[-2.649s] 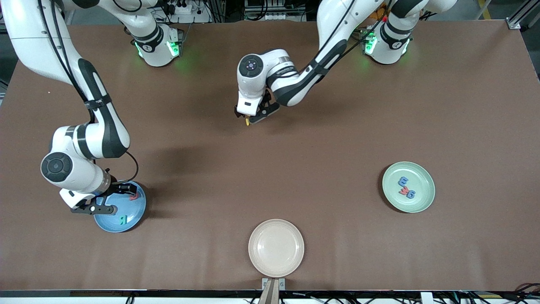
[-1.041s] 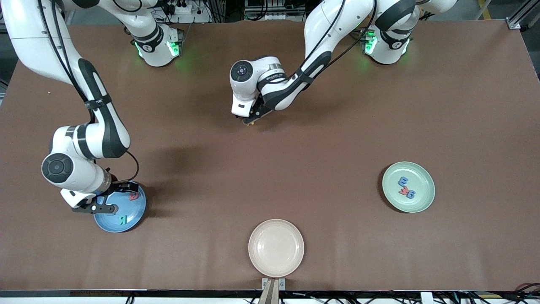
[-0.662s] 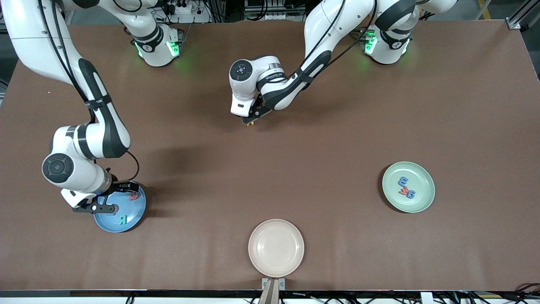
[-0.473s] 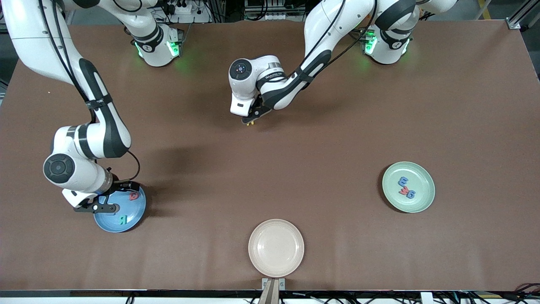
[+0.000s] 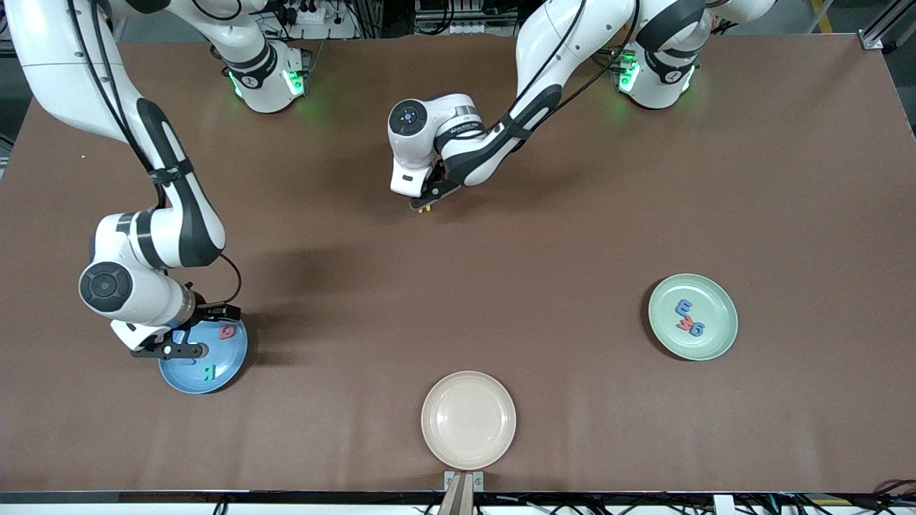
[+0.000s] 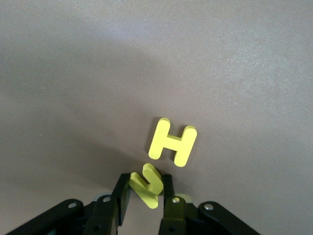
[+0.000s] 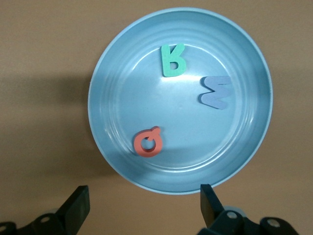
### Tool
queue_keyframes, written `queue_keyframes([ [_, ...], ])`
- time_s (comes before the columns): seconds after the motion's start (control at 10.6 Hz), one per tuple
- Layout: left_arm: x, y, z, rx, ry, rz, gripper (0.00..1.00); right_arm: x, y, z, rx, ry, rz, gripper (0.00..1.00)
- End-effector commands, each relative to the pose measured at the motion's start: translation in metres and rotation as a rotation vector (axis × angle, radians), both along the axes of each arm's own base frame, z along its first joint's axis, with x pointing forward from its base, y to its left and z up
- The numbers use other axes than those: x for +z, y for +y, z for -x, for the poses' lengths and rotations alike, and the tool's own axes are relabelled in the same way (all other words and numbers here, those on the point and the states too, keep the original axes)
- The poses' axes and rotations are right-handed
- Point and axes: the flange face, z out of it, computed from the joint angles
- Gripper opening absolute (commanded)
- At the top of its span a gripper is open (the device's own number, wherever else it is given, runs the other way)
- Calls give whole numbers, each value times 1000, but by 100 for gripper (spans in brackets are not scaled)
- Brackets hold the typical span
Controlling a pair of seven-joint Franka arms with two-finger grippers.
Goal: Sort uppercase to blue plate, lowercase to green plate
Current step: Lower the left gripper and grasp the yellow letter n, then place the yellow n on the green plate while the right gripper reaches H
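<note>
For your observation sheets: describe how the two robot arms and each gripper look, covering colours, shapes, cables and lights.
Both arms have glossy white rounded shells with black bands at the joints and dark round caps. Black cables run along them, and green lights glow at both bases. The left gripper has black fingers on linkages with silver screws. The right gripper is also black, with flat, squarish fingers.

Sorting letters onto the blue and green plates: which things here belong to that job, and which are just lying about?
In the job:
- blue plate with Q, R, M
- green plate, three letters in it
- yellow H on the table
- thin yellow letter in the left gripper
- right gripper, open over the blue plate

Lying about:
- cream plate
</note>
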Motion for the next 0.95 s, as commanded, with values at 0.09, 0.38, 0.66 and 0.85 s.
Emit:
queue_keyframes([
  [0.09,38,-5,-28,10,-71,22,0,8,10,1,7,19,-10,100],
  [0.38,93,3,-71,26,-107,22,0,23,53,8,45,47,-25,100],
  [0.66,167,73,-161,-97,-191,34,0,40,134,27,95,82,-109,100],
  [0.85,191,144,-229,-174,-227,19,0,48,200,51,183,83,-144,100],
])
